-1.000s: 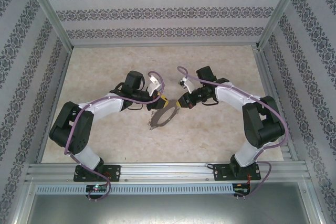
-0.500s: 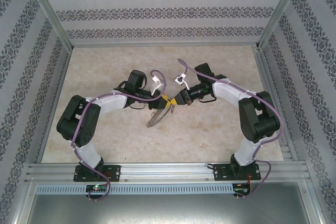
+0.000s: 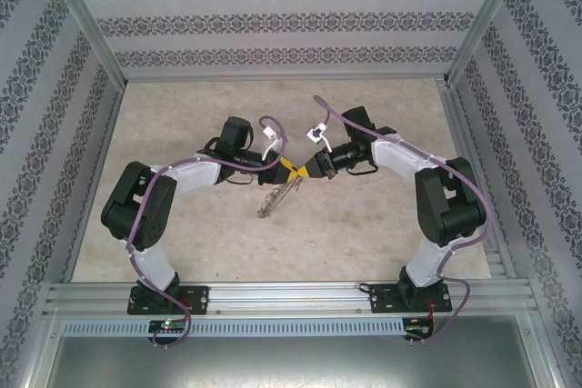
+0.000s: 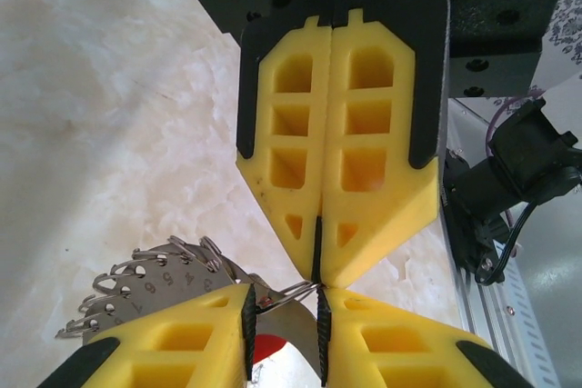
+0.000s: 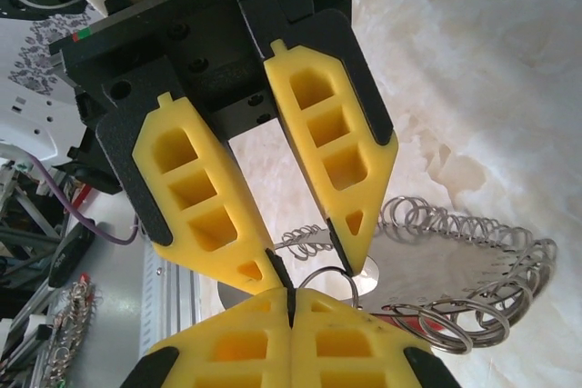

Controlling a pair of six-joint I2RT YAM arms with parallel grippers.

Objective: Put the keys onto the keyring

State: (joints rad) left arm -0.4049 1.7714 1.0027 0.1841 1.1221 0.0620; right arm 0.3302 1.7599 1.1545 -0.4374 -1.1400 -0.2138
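Now, your right pincer clamps the keyring (image 4: 155, 283) above the counter (image 4: 109, 88), tip to tip with your slightly open left pincer.

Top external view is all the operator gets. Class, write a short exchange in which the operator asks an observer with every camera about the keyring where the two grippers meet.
Operator: From above the two tips merge. Is the right one open?
Observer: No. In the left wrist view the right gripper has its fingers pressed flat together.
Operator: And where is the key?
Observer: The left wrist view shows the key, its red head in the gap between the slightly parted fingers of the left gripper, next to the keyring.
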